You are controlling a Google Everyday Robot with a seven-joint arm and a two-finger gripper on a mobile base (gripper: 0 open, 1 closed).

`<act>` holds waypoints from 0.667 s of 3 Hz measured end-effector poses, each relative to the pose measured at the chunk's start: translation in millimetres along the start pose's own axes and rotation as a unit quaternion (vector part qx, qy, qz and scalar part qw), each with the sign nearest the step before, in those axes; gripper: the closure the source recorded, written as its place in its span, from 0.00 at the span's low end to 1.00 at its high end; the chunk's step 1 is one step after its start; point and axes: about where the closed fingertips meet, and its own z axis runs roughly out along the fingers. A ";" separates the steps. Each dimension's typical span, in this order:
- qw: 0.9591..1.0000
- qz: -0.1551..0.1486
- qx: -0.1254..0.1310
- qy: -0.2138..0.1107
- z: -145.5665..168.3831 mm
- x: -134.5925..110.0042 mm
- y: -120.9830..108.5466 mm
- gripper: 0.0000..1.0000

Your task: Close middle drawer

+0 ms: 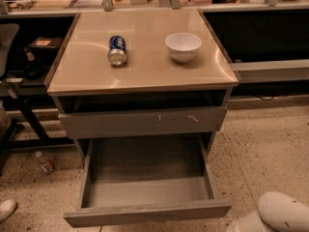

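Observation:
The middle drawer (147, 213) is pulled far out of the cabinet toward me. Its plain grey front is at the bottom of the view, and its deep grey box interior is open and holds nothing. Above it is a grey drawer front with pale scratch marks (142, 122), almost flush with the cabinet. My gripper is out of view. Only a white rounded part of my arm (285, 210) shows at the bottom right, to the right of the open drawer's front corner and apart from it.
On the tan cabinet top (145, 71) a blue can (117, 50) lies on its side and a white bowl (183, 46) stands. A small bottle (45, 162) stands on the speckled floor at left. Dark shelving flanks the cabinet on both sides.

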 end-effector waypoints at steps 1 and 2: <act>1.000 0.008 -0.004 -0.028 7.2 -14.3 -15.9 1.00; 0.999 0.012 -0.011 -0.048 10.8 -27.2 -28.1 1.00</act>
